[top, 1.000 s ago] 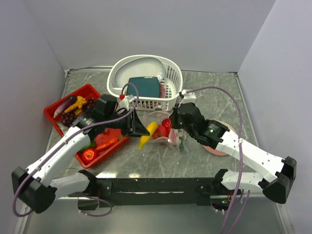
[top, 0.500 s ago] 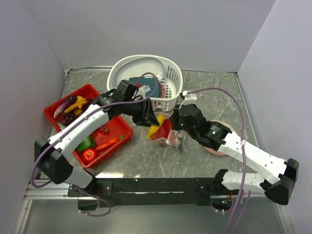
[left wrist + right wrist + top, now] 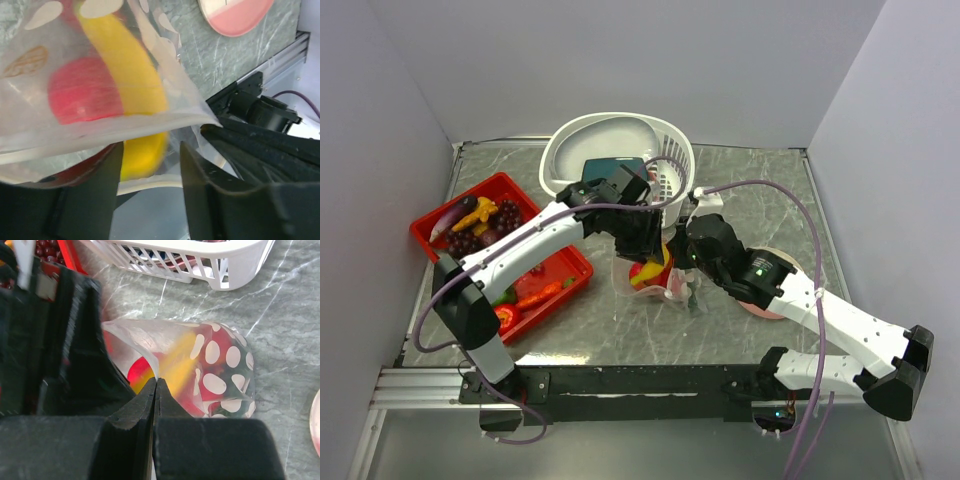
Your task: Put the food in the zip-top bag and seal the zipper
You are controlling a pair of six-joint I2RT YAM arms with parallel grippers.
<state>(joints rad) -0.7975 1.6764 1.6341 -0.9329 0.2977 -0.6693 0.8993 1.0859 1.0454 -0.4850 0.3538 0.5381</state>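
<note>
The clear spotted zip-top bag (image 3: 668, 287) lies on the table between both arms, mouth open to the left. A yellow banana (image 3: 125, 65) and a red tomato (image 3: 82, 97) lie inside it; both also show in the right wrist view, the banana (image 3: 185, 365) and the tomato (image 3: 137, 372). My left gripper (image 3: 648, 250) is at the bag's mouth. Its fingers (image 3: 210, 200) stand apart around the banana's lower end, with a gap on the right side. My right gripper (image 3: 156, 381) is shut on the bag's rim strip and holds it up.
A white slotted basket (image 3: 670, 150) with a teal block (image 3: 610, 175) stands just behind the bag. A red tray (image 3: 455, 200) at the left holds grapes, peppers and other toy food. A pink plate (image 3: 235, 15) lies on the table under my right arm.
My left arm has swung right from the tray side with the banana and has put it into the bag's mouth. My right gripper has kept its hold on the rim.
</note>
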